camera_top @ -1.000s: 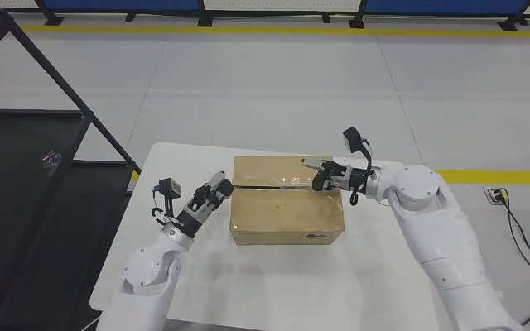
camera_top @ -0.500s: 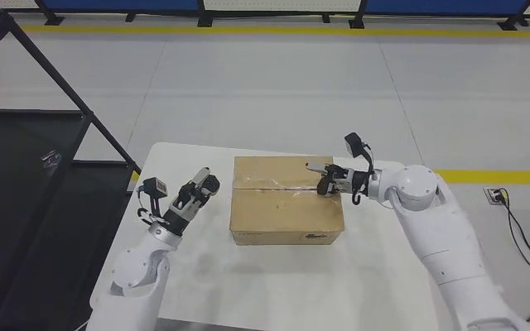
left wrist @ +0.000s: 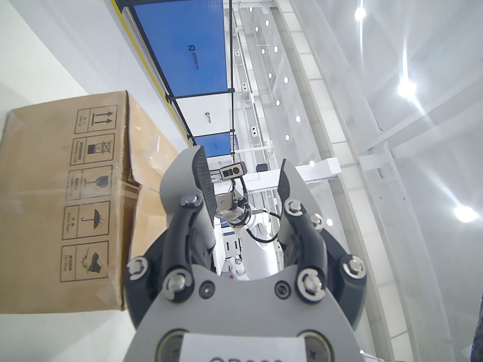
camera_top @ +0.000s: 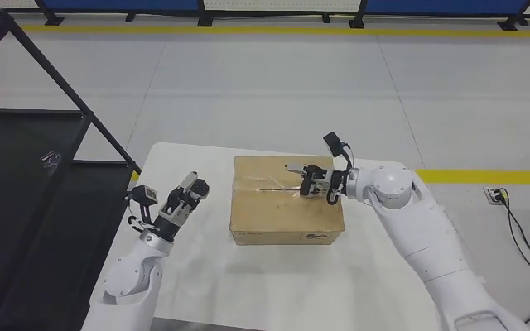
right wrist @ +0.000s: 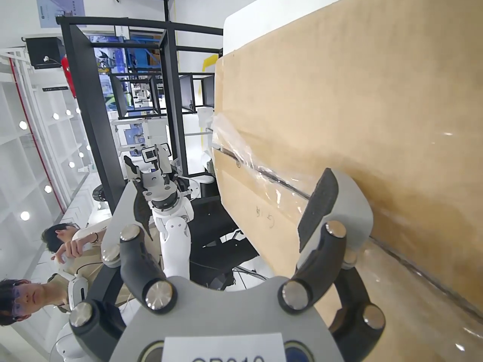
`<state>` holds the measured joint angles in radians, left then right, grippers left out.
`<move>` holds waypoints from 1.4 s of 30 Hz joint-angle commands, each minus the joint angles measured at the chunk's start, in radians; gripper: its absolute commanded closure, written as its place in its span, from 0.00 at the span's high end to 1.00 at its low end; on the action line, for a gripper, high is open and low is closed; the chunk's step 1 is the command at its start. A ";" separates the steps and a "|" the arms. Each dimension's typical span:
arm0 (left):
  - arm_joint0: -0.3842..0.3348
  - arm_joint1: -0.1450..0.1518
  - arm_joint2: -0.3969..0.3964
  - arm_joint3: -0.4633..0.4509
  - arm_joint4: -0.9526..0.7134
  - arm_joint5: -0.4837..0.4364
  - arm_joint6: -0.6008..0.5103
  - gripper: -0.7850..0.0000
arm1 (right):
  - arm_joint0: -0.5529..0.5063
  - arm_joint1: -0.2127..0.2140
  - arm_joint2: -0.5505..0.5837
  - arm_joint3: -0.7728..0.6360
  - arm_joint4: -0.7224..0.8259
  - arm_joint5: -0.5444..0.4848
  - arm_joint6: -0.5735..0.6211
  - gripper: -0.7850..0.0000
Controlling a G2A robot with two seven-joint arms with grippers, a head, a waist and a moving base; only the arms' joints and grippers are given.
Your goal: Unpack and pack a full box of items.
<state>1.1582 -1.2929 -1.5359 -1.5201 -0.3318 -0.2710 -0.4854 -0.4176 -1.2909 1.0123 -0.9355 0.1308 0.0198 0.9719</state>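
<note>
Fingers of right gripper (camera_top: 298, 178) wide apart, empty, over the box (camera_top: 286, 213) seam; left gripper (camera_top: 195, 184) half open, empty, off its left edge.

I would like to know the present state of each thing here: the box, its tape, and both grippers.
cardboard box: closed, both top flaps down.
clear tape: wrinkled, lying along the top seam.
left gripper: open, empty, beside the box.
right gripper: open, empty, over the taped seam.
</note>
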 commanded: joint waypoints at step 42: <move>0.070 0.021 -0.038 0.001 -0.070 -0.026 -0.021 0.52 | 0.159 -0.135 -0.161 0.195 0.107 -0.197 0.001 1.00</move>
<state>1.2289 -1.2720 -1.5753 -1.5216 -0.4012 -0.2970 -0.5055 -0.2606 -1.4259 0.8486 -0.7443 0.2443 -0.1765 0.9886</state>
